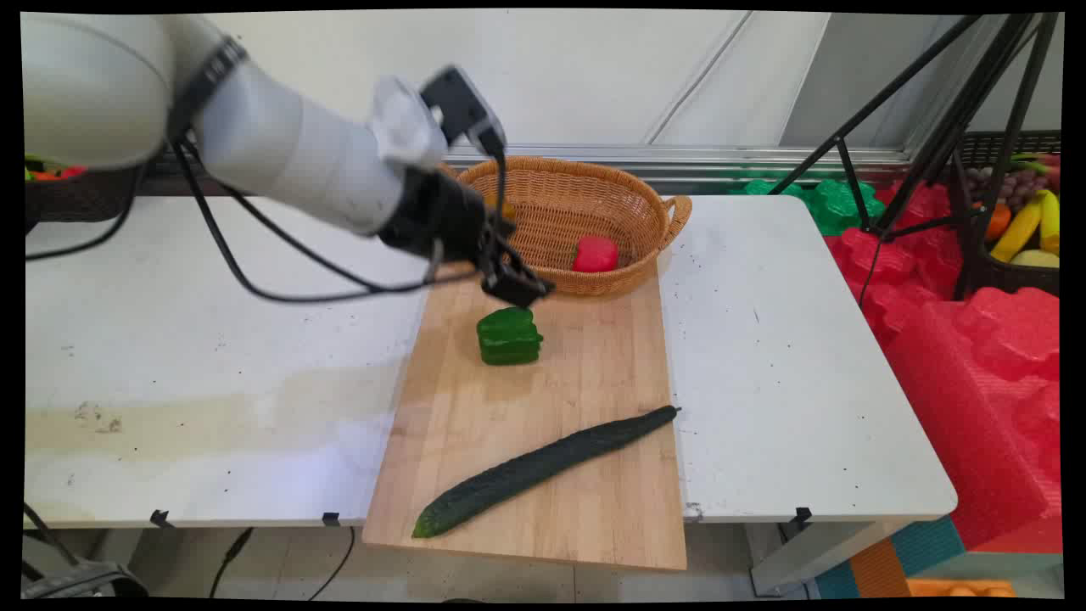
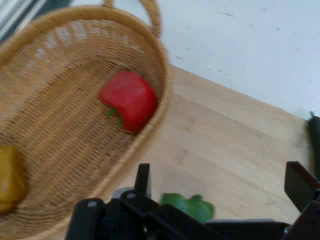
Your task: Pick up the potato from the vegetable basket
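Observation:
My gripper (image 1: 517, 287) hangs open just above and behind a green bell pepper (image 1: 509, 337), which rests on the wooden cutting board (image 1: 594, 373). In the hand view the two fingers (image 2: 143, 181) stand wide apart, nothing is held, and the green pepper (image 2: 190, 206) shows low between them. Right behind the gripper a wicker basket (image 1: 645, 199) holds a red bell pepper (image 1: 595, 254). The hand view shows that red pepper (image 2: 129, 100) in the basket (image 2: 160, 75) with a yellow pepper (image 2: 10, 177) at the other end. A long dark cucumber (image 1: 543, 465) lies diagonally on the board's near half.
The board overhangs the white table's (image 1: 789, 356) near edge. Black tripod legs (image 1: 925, 127) stand at the table's far right, over red foam blocks (image 1: 967, 339). A crate of toy fruit (image 1: 1022, 229) sits at the far right, and a dark basket (image 1: 68, 191) at the back left.

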